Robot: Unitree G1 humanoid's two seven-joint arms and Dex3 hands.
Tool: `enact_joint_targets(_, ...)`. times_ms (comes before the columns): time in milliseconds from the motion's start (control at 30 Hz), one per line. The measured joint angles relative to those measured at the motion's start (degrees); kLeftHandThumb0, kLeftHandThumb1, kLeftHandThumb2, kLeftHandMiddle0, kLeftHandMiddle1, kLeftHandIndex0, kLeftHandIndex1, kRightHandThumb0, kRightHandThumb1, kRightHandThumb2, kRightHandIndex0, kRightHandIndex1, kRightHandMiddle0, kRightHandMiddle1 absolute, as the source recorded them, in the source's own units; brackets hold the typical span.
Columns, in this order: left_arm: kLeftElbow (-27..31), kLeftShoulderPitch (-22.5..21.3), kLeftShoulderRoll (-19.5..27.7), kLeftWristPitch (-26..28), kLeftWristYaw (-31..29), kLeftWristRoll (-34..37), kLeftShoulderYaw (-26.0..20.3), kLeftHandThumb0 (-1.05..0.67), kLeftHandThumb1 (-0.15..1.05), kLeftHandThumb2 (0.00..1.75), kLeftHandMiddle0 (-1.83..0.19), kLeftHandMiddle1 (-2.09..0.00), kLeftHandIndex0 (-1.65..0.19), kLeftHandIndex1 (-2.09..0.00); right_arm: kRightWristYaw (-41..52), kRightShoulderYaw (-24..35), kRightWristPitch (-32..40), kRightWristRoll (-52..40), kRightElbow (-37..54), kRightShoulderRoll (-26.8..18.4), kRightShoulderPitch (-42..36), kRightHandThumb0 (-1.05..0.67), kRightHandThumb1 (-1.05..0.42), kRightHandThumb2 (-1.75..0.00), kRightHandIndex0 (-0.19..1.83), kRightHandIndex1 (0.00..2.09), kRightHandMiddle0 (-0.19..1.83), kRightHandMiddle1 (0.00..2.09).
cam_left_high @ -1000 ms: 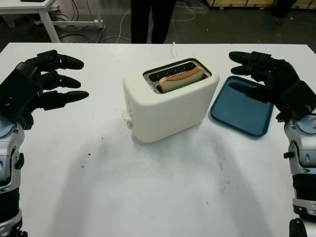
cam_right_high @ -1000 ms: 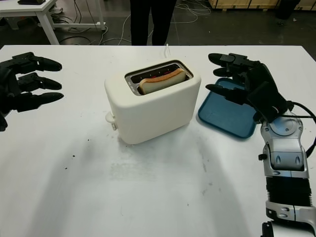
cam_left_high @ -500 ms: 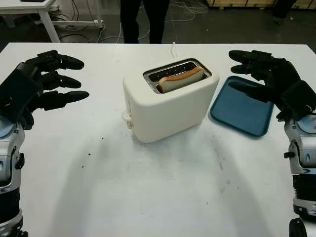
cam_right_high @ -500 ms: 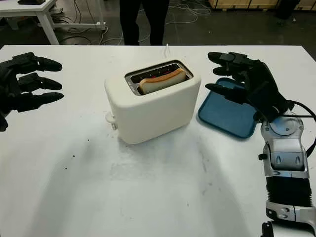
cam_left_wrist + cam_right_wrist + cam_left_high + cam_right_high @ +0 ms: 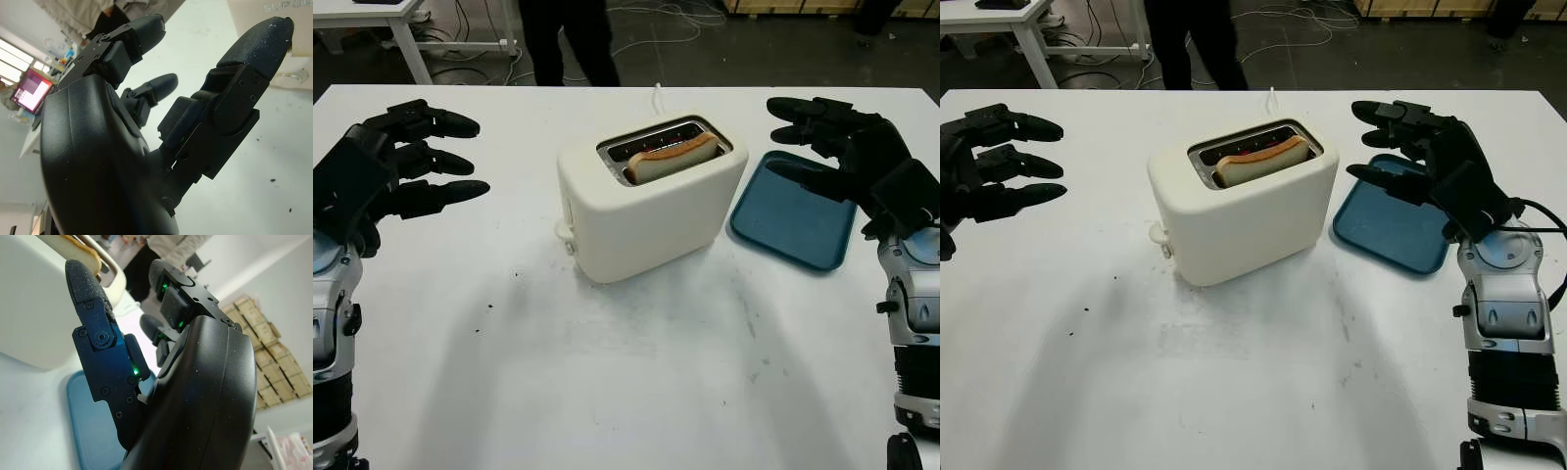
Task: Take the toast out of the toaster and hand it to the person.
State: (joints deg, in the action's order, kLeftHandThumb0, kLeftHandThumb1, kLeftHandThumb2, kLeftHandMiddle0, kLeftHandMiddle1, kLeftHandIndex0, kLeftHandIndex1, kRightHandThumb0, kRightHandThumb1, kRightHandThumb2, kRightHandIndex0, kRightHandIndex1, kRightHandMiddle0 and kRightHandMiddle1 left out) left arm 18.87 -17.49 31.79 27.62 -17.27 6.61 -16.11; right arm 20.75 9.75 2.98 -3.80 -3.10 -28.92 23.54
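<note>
One toast point(image 5: 672, 157) seated in toaster point(image 5: 646, 201) slot, centre of table point(image 5: 607, 372). Left hand point(image 5: 382, 171) open, raised well left of toaster. Right hand point(image 5: 847, 157) open, empty, above blue tray point(image 5: 793, 220).

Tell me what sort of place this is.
Probably a robotics lab or workshop, not a kitchen: loose cables trail over a bare dark floor, stacked boxes line a wall, and a lit monitor sits behind.

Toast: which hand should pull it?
Probably right. The right hand hovers open over the tray, nearer the toast in the toaster. The left hand is open, farther off.
</note>
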Motion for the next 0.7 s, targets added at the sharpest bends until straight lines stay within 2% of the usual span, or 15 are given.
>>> enact_joint_targets(700,0.0,0.0,0.0,0.0,0.0,0.0,0.0,-0.98,0.58,0.00,-0.52,-1.01,-0.49,-0.85,-0.2,-0.2,0.0,0.4,0.1,0.0,0.0,-0.57,-0.80,0.00,0.28,0.83,0.67,0.01)
